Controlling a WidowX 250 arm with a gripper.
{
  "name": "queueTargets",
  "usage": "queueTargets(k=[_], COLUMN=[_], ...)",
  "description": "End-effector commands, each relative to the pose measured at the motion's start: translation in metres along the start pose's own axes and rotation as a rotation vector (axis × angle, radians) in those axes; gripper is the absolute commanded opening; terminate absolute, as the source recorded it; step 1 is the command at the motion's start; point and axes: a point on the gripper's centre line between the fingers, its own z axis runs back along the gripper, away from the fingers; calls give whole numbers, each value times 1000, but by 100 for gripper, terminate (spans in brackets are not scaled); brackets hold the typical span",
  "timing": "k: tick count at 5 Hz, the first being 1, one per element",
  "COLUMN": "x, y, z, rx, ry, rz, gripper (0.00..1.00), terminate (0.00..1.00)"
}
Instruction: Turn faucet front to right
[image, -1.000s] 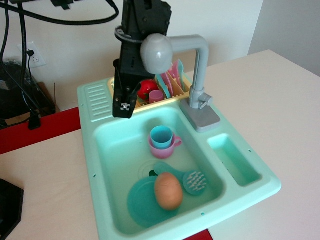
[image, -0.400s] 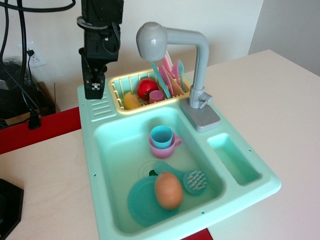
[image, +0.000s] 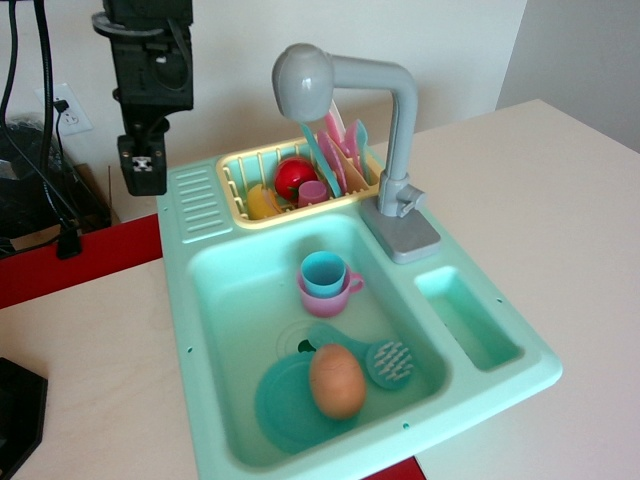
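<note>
The faucet stands on its grey base at the far right rim of the sink, its head reaching left over the dish rack. My claw hangs well left of it, touching nothing; I cannot tell whether it is open or closed. Risk: a careless approach could clip the rack's plates or tilt the post. My fingertips are indistinct, and my arm is cut off above.
</note>
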Motion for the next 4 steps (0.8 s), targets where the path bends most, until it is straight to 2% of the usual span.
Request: queueTargets(k=[1,2,3,4], x=[-27,-36,-36,-36], y=[-7,-11,-12,-12], z=[12,8,10,10], rx=[20,42,20,20], ry=[-62,-53,-55,-55], rz=[22,32,29,29], gripper=[100,100,100,100], terminate=[0,0,0,100])
